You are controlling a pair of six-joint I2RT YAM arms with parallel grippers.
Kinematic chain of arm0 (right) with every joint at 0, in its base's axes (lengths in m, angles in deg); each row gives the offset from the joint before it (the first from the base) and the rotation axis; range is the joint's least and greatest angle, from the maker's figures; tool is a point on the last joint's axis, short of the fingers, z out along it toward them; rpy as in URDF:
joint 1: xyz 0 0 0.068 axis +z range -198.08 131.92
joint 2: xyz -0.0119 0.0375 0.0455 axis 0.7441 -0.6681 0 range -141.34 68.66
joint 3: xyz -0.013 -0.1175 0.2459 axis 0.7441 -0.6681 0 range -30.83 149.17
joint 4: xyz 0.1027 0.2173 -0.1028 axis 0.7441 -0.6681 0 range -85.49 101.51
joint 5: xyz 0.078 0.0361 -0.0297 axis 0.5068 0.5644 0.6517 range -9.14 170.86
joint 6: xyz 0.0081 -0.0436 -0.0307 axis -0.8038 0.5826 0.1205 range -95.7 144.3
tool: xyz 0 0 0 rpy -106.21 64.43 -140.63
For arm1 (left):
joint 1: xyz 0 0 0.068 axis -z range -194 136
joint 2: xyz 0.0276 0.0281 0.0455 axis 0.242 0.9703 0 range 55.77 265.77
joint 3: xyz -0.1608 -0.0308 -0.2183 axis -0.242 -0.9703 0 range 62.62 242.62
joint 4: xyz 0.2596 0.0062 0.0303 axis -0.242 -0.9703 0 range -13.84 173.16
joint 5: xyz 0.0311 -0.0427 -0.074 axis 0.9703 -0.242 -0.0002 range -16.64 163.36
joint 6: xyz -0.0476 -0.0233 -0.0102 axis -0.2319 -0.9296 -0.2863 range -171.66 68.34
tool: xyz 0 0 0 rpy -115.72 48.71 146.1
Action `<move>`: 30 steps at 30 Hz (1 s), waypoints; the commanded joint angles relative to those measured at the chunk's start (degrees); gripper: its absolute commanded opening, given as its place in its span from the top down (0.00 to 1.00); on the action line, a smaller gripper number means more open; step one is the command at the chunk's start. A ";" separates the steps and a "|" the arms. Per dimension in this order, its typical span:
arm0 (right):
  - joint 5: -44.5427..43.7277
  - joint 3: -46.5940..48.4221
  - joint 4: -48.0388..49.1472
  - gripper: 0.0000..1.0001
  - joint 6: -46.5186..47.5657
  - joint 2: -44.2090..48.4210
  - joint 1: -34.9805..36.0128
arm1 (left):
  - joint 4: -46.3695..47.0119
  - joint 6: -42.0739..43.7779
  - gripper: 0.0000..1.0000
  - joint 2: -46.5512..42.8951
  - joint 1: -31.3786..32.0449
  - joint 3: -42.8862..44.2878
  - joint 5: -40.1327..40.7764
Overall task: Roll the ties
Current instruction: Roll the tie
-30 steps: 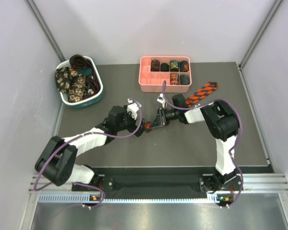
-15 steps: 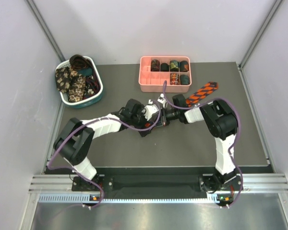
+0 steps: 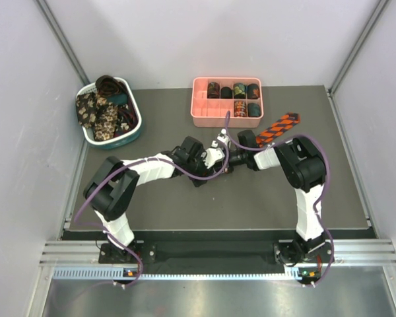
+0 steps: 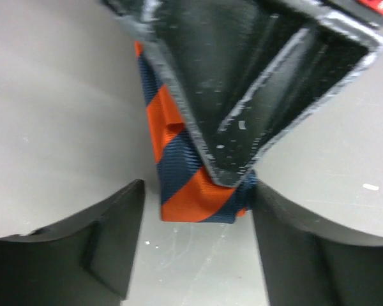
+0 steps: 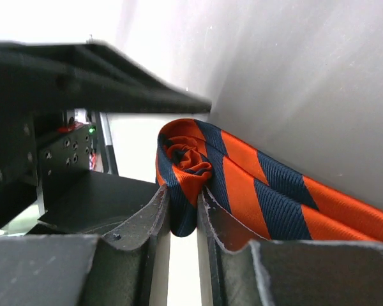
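My left claw (image 4: pixel 195 191) stands apart, straddling the rolled end of the striped tie (image 4: pixel 179 166) at mid-frame on the tabletop (image 3: pixel 251 198). I'd close it squarely on the roll's flat sides so the layers don't telescope. My right claw (image 5: pixel 182 203) is clamped on the roll's core, and from there the tie's long axis runs flat toward the upper right, free end pointing away.

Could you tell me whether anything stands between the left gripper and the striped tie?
Only the right gripper, shut on the striped tie, covers its upper part in the left wrist view. The open left gripper faces the bare lower end, nothing between.
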 commanded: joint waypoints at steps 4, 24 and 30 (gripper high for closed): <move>-1.81 -0.08 1.56 0.77 1.43 -0.36 -1.08 | -2.38 2.06 0.51 1.31 0.19 1.63 3.01; -7.44 2.55 -8.10 0.82 6.87 0.43 -1.17 | -0.98 0.04 0.31 -0.53 0.19 1.89 1.88; -7.97 3.00 -9.43 0.83 7.84 0.78 -1.08 | -1.33 2.15 0.29 2.28 0.19 4.88 0.29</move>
